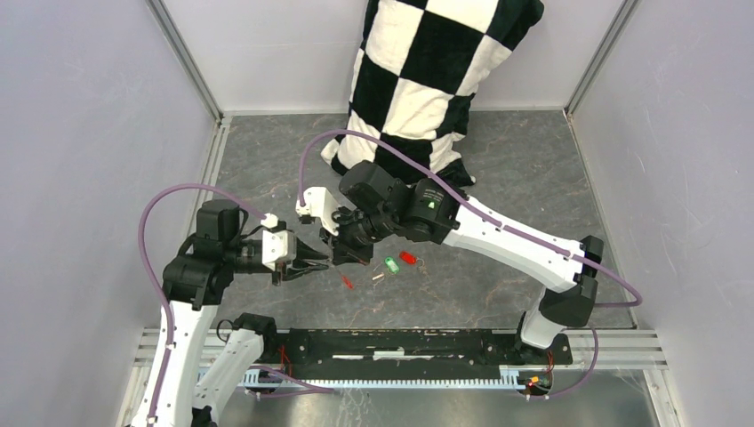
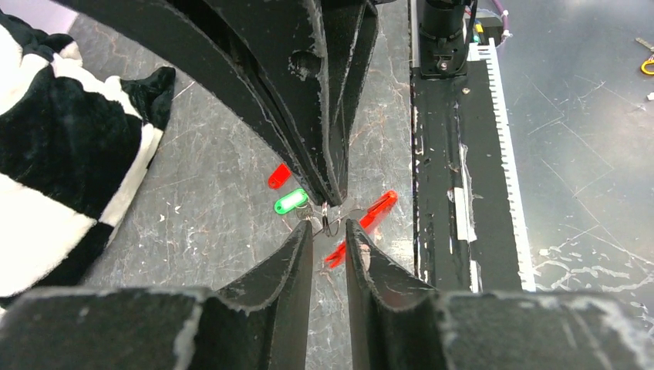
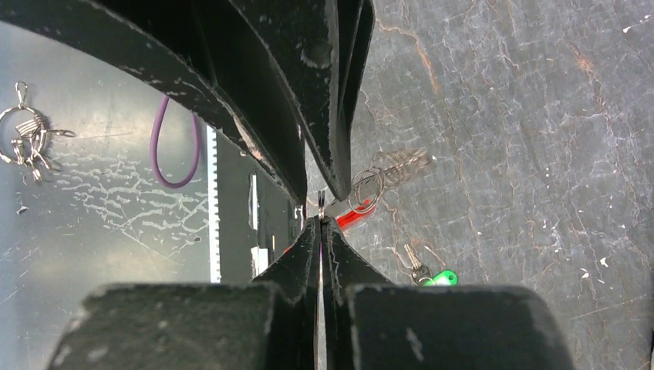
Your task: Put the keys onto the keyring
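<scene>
Looking from above, we see the two grippers meet tip to tip over the dark marbled table [image 1: 498, 160]. The right gripper [image 3: 320, 223] has its jaws pressed together. It seems to pinch one thin loop of the keyring [image 2: 376, 210], a set of thin silver wire rings joined to a flat curved red-and-grey fob. The left gripper [image 2: 329, 233] has its jaws a little spread, with a narrow gap, and they hold nothing; the pinched loop sits just past their tips. In the top view the fob is at about 5 o'clock from the meeting point, and we cannot tell whether it rests on the table.

The small metal key with the bright green plastic head [image 1: 390, 264] lies on the table at 3 o'clock from the tips, near them but apart. Its long axis seems to run from head to blade toward about 8 o'clock, roughly back at the grippers. The small key with the red plastic head [image 1: 408, 257] lies just beside it, at 2 o'clock from the green key.

Both keys are on the right arm's side, so we judge the right gripper nearer, but it is busy with the ring. The free left gripper would have to reach past the ring toward 3 o'clock. We see no container; neither the green key nor the red key is on the ring yet.
</scene>
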You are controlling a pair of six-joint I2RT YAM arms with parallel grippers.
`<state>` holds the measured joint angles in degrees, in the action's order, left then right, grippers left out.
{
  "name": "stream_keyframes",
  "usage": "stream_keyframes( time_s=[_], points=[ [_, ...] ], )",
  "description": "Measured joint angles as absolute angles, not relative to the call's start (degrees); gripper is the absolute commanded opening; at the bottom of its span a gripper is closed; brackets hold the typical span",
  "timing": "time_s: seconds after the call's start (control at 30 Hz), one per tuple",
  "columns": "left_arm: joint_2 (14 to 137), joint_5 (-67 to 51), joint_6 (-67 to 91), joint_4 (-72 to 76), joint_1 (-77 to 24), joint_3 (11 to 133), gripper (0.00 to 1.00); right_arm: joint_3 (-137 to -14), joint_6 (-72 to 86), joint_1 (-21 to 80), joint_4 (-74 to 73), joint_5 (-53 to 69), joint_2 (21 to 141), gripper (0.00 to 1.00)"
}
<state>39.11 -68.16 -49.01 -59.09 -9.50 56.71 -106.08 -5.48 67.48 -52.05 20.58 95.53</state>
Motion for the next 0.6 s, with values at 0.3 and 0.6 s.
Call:
stream_keyframes(
  time_s=[0.3, 0.6],
  points=[
    [40.32, -69.1, -49.04, -59.72, -9.5, 56.29, 0.22, -108.64, -5.52, 68.27, -52.07, 20.47, 96.86, 0.01],
    [40.62, -69.32, -49.56, -59.86, -9.63, 56.12, 0.02, -108.66, -5.69, 68.42, -52.12, 20.91, 97.12, 0.01]
  ],
)
